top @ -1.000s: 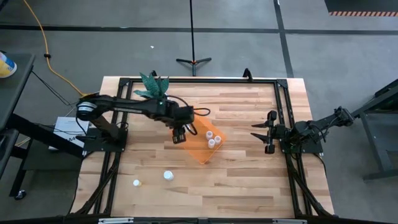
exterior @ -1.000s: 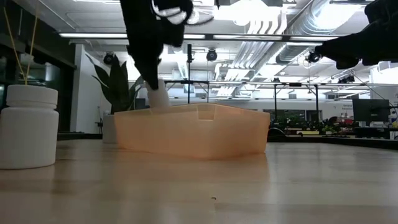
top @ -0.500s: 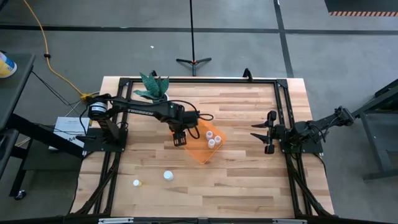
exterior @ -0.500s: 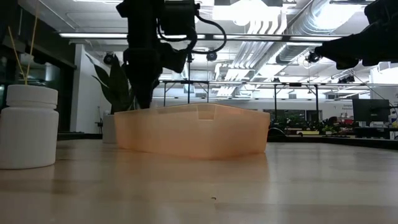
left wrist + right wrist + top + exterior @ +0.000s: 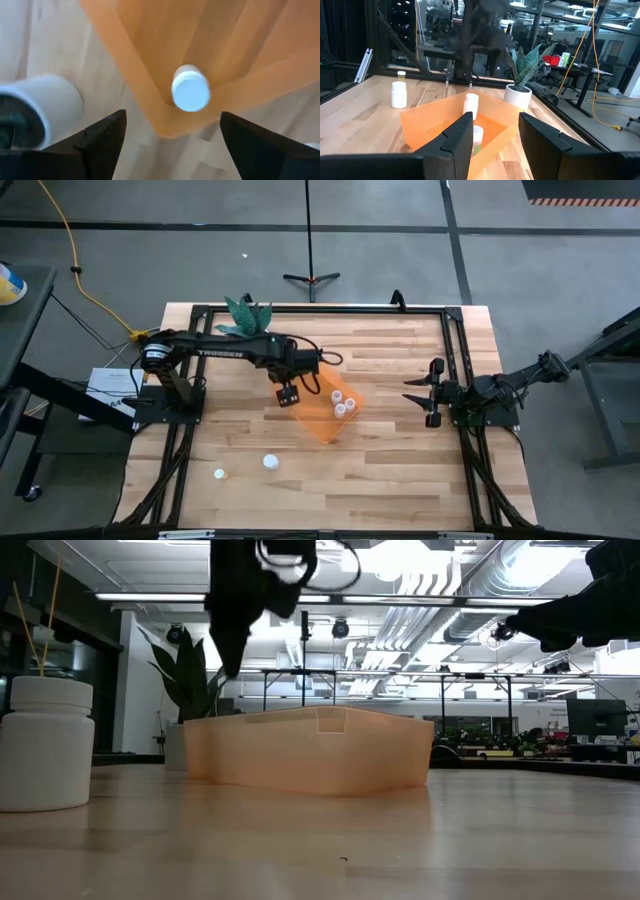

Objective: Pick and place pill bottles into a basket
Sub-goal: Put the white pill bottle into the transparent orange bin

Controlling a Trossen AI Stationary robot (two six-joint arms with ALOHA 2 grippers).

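Left gripper, fingers spread and empty, above the basket corner holding a bottle (release step). Next: two bottles on the table.

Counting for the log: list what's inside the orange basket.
The basket holds at least four pill bottles: three clustered, one in the corner below the open left gripper. Its wall may hide others.

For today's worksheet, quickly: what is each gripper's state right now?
Left gripper: open, empty, above the basket.
Right gripper: open, empty, at the table's right edge.
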